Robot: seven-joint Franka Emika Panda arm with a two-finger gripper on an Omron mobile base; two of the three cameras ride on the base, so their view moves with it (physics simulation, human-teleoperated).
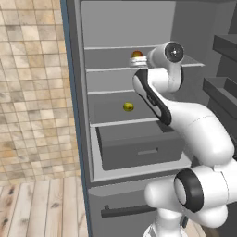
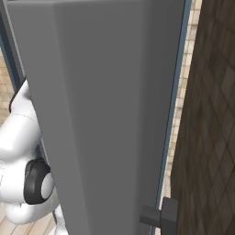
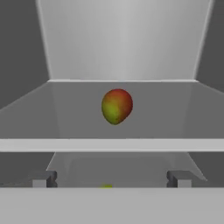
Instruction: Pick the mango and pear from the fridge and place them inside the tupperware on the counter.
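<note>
one mango (image 3: 117, 106), one pear (image 1: 128, 107), separate fridge (image 1: 92, 139) shelves.

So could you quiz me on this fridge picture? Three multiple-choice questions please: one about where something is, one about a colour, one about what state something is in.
1. Where does the mango sit in the fridge?
A. in the drawer
B. on a shelf above the pear's shelf
C. in a door rack

2. What colour is the pear?
A. yellow-green
B. purple
C. white

3. What state is the claw in?
A. shut on the mango
B. shut on the pear
C. open, holding nothing

Answers:
1. B, since the left base view shows the mango on the higher shelf.
2. A, as it shows yellow-green on the lower shelf.
3. C, because in the hand view the tips stand apart and the mango lies ahead, untouched.
</note>
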